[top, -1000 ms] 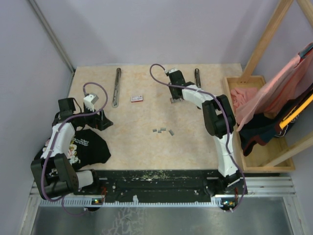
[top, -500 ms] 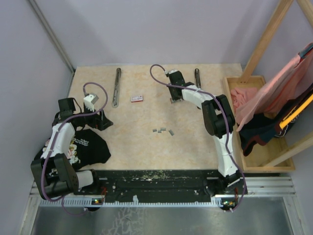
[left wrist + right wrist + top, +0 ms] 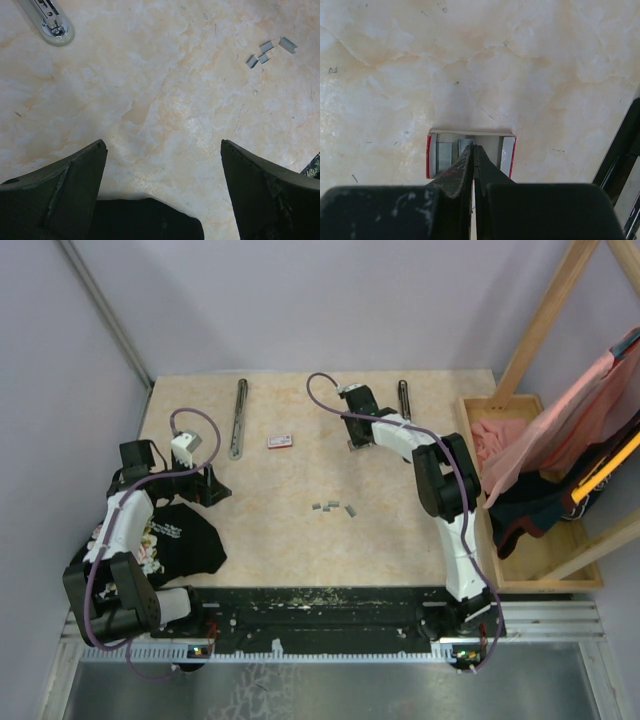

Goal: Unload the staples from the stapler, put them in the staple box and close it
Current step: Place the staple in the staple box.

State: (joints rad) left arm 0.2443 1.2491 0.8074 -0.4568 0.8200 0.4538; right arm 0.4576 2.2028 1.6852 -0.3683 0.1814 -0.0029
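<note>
Two grippers flank the box (image 3: 280, 440): your right gripper (image 3: 474, 147) pressed together, your left gripper (image 3: 163, 145) spread wide; staples (image 3: 333, 507) lie nearer you.

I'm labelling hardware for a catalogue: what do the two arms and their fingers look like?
The left arm and right arm have black joints and white link shells. A purple cable loops along each. The left wrist carries a white box. The fingers are matte black wedges, scuffed pale.
</note>
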